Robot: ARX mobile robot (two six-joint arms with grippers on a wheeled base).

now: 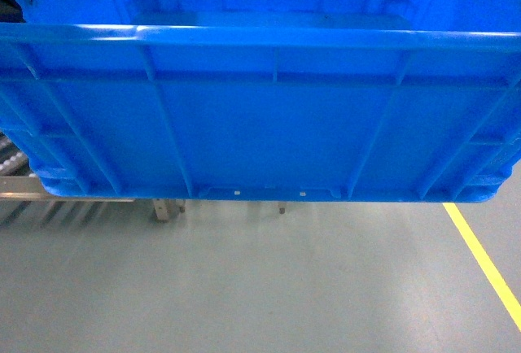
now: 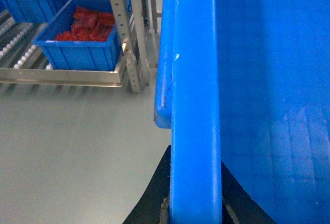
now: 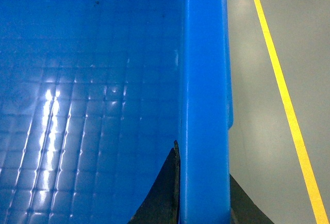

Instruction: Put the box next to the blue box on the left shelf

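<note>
The box [image 1: 269, 125] is a large empty blue crate held up off the floor, and it fills the upper half of the head view. My left gripper [image 2: 195, 182] is shut on its left rim [image 2: 193, 79], with one black finger on each side of the wall. My right gripper [image 3: 203, 182] is shut on the right rim [image 3: 203, 79] in the same way. In the left wrist view the left shelf [image 2: 126, 38] stands beyond the box. On its roller lane sits a blue box [image 2: 80, 53] holding red packets.
A second blue box [image 2: 31, 2] sits further back on the same shelf. The shelf's rollers [image 1: 16, 182] and legs [image 1: 167, 207] show under the held box. A yellow floor line [image 1: 488, 268] runs along the right. Grey floor lies below.
</note>
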